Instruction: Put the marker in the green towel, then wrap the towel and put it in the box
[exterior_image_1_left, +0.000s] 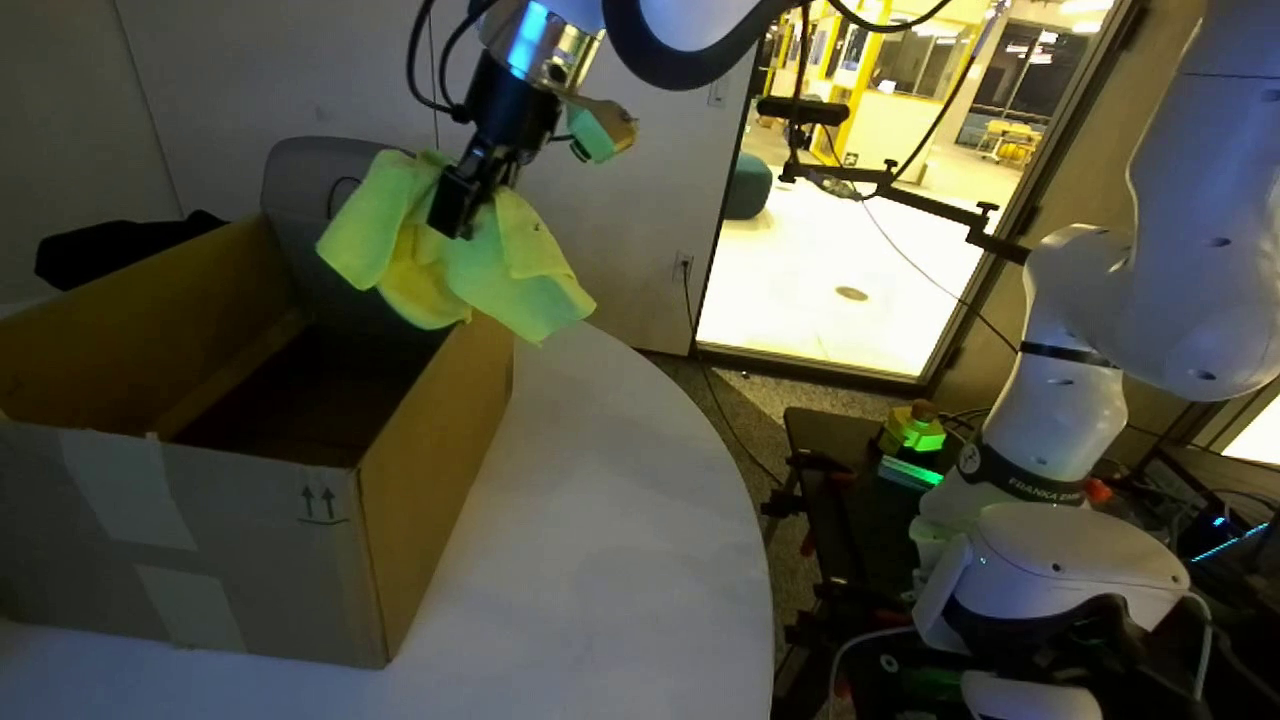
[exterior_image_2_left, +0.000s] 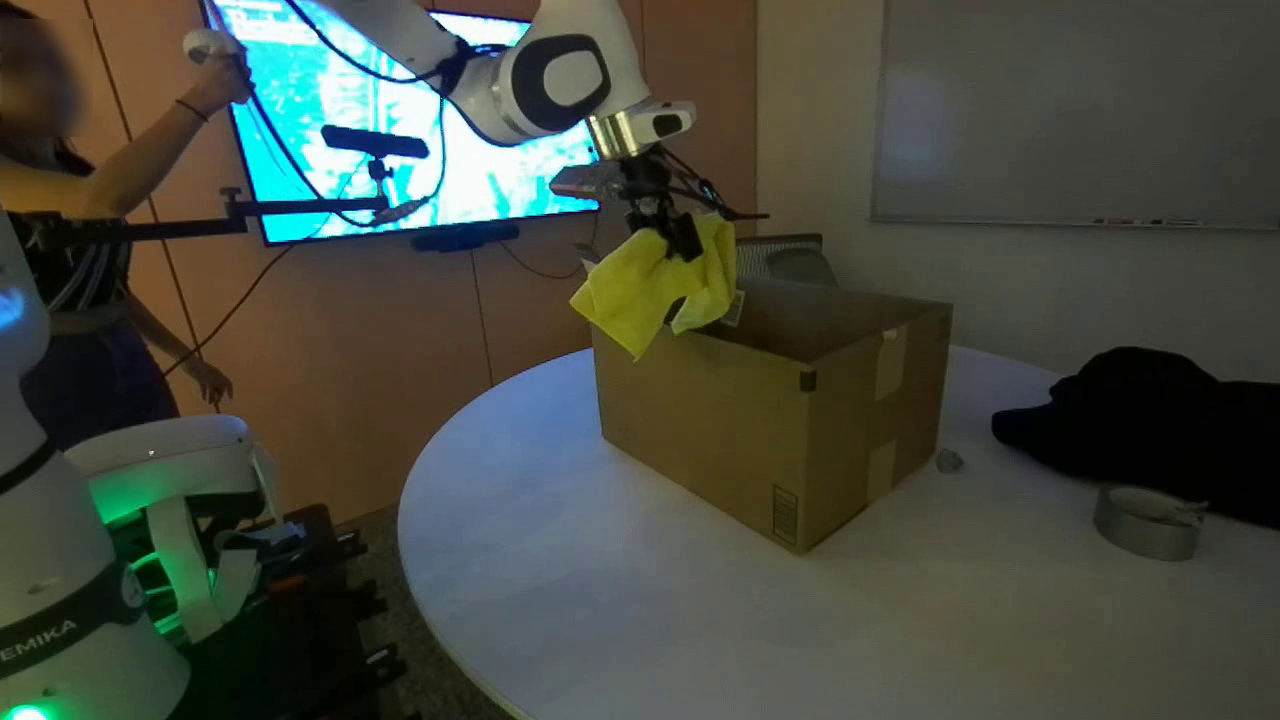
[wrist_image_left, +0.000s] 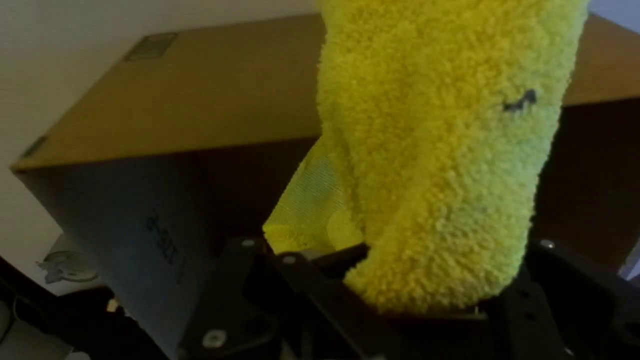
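Above the white table (exterior_image_1_left: 610, 560), green towel (exterior_image_1_left: 510, 268) in the end effector's (exterior_image_1_left: 466, 208) grip, folds below.

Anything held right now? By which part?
The green towel, pinched in the end effector by a bunched fold, loose cloth hanging either side; can't tell if that's its middle.

Robotiq gripper (exterior_image_2_left: 662, 240), 1. Yellow-green towel (exterior_image_2_left: 630, 292), 1. Cardboard box (exterior_image_2_left: 700, 430), 1. Printed arrows (exterior_image_1_left: 329, 503) visible, 2. Inside edge of round table (exterior_image_2_left: 560, 560): tape roll (exterior_image_2_left: 1145, 532), 1. Wall display (exterior_image_2_left: 480, 170), 1. Whiteboard (exterior_image_2_left: 1080, 110), 1.
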